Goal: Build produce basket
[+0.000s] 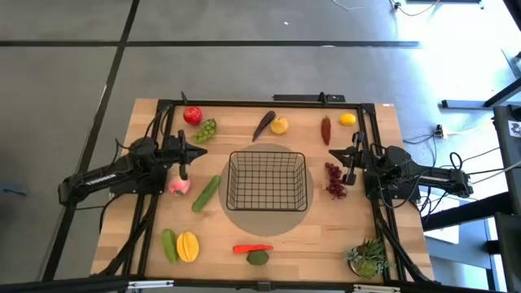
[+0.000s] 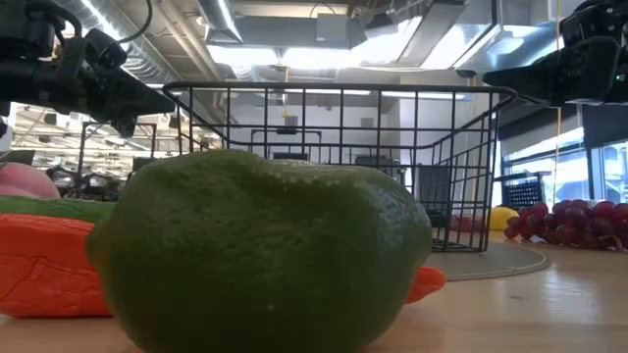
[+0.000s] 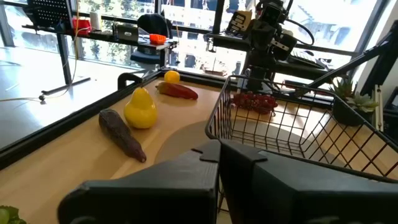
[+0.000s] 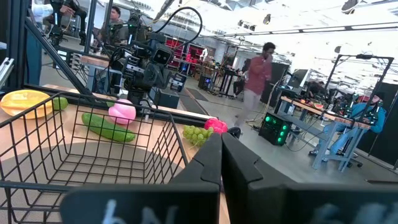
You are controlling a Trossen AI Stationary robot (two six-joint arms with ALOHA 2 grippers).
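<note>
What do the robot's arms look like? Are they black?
Yes, both arms are black or very dark, built from chunky jointed segments. The left gripper and right gripper each end in two flat, dark, blocky fingers. Black cables run along the arms and trail off the table's sides. Pale, handwritten-looking markings show on the right gripper's fingers.

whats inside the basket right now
Nothing: the basket is empty in the high view, only its wire grid over the round mat. The produce all lies outside it. The mat's middle shows only through the mesh.
</note>
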